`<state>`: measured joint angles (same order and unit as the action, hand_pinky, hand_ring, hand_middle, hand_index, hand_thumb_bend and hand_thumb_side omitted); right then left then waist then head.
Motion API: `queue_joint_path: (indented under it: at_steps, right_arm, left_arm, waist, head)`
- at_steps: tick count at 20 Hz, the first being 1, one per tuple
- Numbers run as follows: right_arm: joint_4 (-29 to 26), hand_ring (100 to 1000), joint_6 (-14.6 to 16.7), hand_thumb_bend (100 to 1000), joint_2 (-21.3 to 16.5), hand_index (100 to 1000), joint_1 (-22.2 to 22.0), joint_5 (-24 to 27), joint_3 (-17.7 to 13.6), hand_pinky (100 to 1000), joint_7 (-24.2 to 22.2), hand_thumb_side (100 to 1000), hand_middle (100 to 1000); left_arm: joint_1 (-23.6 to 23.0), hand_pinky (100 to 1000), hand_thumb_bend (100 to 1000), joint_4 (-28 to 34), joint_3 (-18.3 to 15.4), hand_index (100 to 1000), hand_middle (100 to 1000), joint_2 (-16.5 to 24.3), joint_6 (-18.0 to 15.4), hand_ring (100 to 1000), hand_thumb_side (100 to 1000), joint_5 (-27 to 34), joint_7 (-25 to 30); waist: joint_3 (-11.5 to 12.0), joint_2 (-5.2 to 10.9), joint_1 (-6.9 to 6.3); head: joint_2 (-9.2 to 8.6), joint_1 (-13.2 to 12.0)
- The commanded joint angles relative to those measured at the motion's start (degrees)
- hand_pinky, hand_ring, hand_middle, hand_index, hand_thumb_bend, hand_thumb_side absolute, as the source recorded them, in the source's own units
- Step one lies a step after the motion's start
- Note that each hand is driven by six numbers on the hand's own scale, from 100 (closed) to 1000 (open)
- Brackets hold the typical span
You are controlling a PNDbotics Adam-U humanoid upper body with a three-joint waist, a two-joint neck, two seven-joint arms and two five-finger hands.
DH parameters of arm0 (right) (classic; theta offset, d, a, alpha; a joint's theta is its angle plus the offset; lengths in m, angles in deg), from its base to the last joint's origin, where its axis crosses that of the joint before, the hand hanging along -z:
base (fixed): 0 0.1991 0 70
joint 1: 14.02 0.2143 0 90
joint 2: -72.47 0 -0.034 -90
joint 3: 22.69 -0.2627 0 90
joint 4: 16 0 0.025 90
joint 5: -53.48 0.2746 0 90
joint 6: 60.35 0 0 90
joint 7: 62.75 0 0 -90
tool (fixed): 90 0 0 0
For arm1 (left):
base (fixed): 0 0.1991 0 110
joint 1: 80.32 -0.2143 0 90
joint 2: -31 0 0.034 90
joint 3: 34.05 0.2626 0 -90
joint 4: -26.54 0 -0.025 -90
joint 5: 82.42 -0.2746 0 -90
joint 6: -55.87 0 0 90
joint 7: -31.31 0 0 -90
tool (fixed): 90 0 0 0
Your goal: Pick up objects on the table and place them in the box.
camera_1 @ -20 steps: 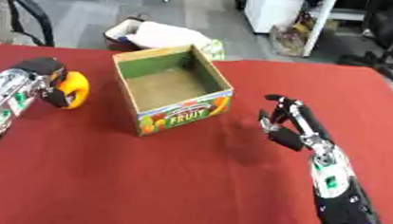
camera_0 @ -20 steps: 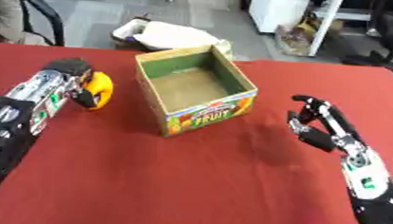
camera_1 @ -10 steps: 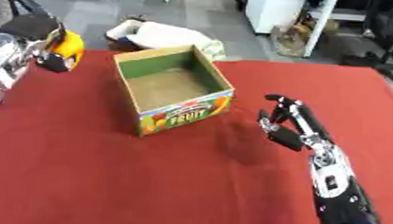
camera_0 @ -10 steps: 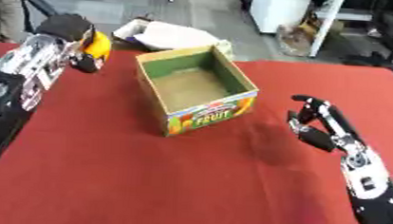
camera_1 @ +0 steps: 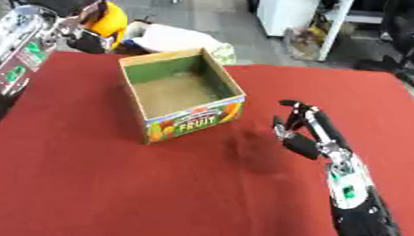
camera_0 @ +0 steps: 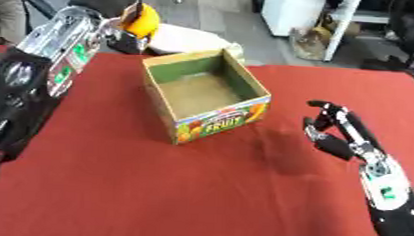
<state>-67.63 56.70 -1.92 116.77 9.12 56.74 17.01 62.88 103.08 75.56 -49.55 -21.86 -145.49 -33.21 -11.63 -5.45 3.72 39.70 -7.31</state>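
Nearest the camera, the red table (camera_0: 155, 188) fills the lower part of both views. The right hand (camera_0: 337, 133) shows at the lower right, its forearm coming up from the bottom right corner; it sits low above the cloth, well to the right of the box, fingers loosely bent and spread, nothing in them. Whether it touches the table cannot be told. Further in, near the middle of the table, stands the cardboard box (camera_0: 207, 101), open at the top, green inner walls, a bare brown floor with nothing visible inside, and a printed fruit label reading "FRUIT" on its near side. The box sits turned at an angle to the table edge. The left arm runs up the left side of the left eye view, from the bottom left corner toward the top. Its left hand (camera_0: 106, 3) is raised at the far left, above and behind the box's far left corner, fingers curled round a yellow-orange rounded object (camera_0: 144, 20). The object is off the table, outside the box, just beyond its far left corner. Beyond the table edge, on the floor, lies a pale bundle (camera_1: 175, 38).
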Motion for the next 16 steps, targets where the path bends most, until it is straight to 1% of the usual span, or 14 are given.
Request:
queue_joint_path:
  at_steps: [1,6,12,14,15,16]
  right_arm:
    - [-1.1,601,0.2,100,-0.3,883,1.0,0.1,0.0,593,-0.1,575,419]
    - [-1.4,601,0.3,100,0.0,883,1.3,0.2,0.0,593,-0.1,575,419]
    - [-1.4,601,0.3,100,0.3,883,1.7,0.4,0.1,593,-0.2,574,419]
    - [-1.4,601,0.3,100,0.3,883,1.8,0.4,0.1,593,-0.2,576,419]
    - [-1.4,601,0.3,100,0.3,883,1.8,0.4,0.1,593,-0.2,577,419]
    - [-1.3,601,0.3,100,0.3,883,1.8,0.4,0.1,593,-0.2,578,419]
  left_arm:
    - [1.7,410,100,-1.7,0.8,327,156,-2.9,-0.9,191,246,-0.7,-0.1]
    - [0.9,430,100,-7.7,1.4,358,187,-7.3,-0.9,221,245,-3.0,-2.2]
    - [-0.4,470,100,-14.6,-0.1,410,241,-10.5,0.3,286,244,-4.1,-8.1]
    - [-0.6,525,100,-16.0,-0.3,500,337,-10.9,0.3,385,246,-4.0,-10.0]
    - [-0.7,583,100,-16.4,-0.3,618,468,-11.0,0.1,497,253,-3.8,-10.6]
    - [-0.8,612,100,-16.6,-0.2,669,519,-11.0,0.0,543,253,-3.7,-11.1]
  waist:
    - [-0.3,0.66,0.06]
    - [-0.8,0.2,0.3]
    - [-1.0,-0.28,0.52]
    - [-1.0,-0.37,0.56]
    - [-1.0,-0.39,0.56]
    - [-1.0,-0.4,0.56]
  head:
    - [-0.65,-0.4]
    - [-1.19,-0.7]
    - [-1.56,-1.0]
    - [-1.59,-1.1]
    - [-1.58,-1.1]
    - [-1.56,-1.1]
